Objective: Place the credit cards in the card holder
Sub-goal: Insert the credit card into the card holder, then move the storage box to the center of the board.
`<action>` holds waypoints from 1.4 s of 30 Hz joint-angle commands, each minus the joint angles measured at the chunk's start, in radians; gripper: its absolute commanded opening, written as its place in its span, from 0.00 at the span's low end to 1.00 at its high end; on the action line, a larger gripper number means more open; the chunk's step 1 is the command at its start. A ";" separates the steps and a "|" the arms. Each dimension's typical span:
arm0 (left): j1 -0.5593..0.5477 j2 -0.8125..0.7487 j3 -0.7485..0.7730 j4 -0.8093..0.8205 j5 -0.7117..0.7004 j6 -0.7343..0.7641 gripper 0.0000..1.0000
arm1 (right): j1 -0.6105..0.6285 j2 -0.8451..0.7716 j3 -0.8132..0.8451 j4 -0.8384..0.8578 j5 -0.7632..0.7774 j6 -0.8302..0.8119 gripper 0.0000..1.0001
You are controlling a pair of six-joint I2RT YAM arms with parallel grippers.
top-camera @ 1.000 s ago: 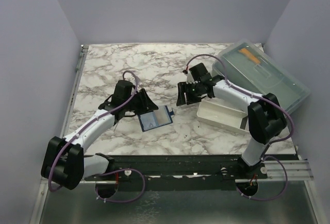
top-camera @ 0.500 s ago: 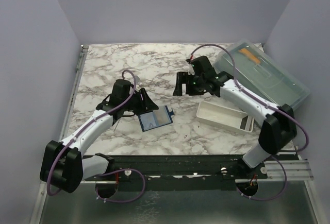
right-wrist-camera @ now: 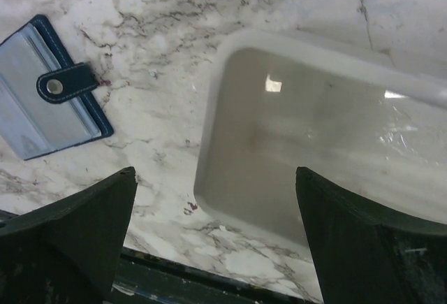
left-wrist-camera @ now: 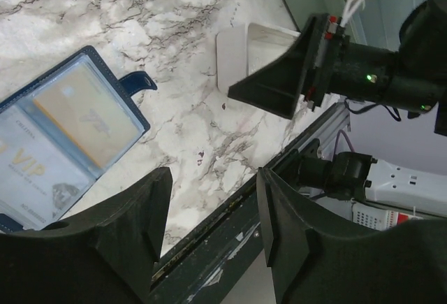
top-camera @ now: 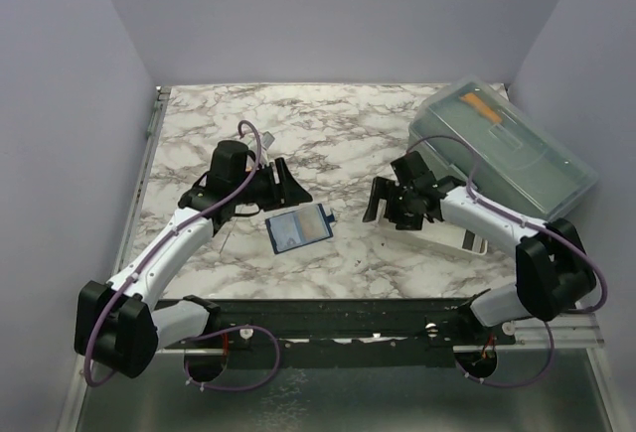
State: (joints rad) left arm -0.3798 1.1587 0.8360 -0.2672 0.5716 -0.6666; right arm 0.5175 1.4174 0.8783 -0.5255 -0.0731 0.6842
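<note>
Two claws stand open and empty: beside the left claw (left-wrist-camera: 209, 199) lies the wallet (left-wrist-camera: 129, 84) holding both cards (left-wrist-camera: 87, 119); beneath the right claw (right-wrist-camera: 215, 178), a white tray (right-wrist-camera: 207, 136).

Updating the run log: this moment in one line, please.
left gripper: open, empty | right gripper: open, above white tray | card holder: open, both credit cards inside

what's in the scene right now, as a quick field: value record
card holder: navy, open flat on marble table
cards: golden-tan card and pale VIP card, both in its pockets
white tray: dark item at right end
left tool: open, empty, near card holder
right tool: open, empty, above tray edge
</note>
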 commanded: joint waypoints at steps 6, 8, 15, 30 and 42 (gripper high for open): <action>0.007 -0.081 0.009 -0.057 0.016 0.024 0.58 | 0.062 0.284 0.180 0.094 -0.033 -0.226 0.80; 0.008 -0.097 0.003 -0.062 0.010 0.024 0.58 | 0.077 0.297 0.192 0.127 -0.096 -0.269 0.76; 0.008 -0.091 0.006 -0.066 0.002 0.012 0.58 | 0.114 0.355 0.236 0.135 -0.283 -0.408 0.53; 0.008 -0.033 0.046 -0.063 0.023 0.041 0.58 | 0.163 0.074 0.309 -0.062 0.021 -0.319 0.96; 0.008 -0.013 0.078 -0.063 0.068 0.074 0.59 | 0.013 0.036 0.242 -0.560 0.739 0.052 0.95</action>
State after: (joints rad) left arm -0.3786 1.1374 0.8940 -0.3305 0.5964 -0.6231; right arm 0.5388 1.4361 1.1713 -0.8757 0.4423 0.5995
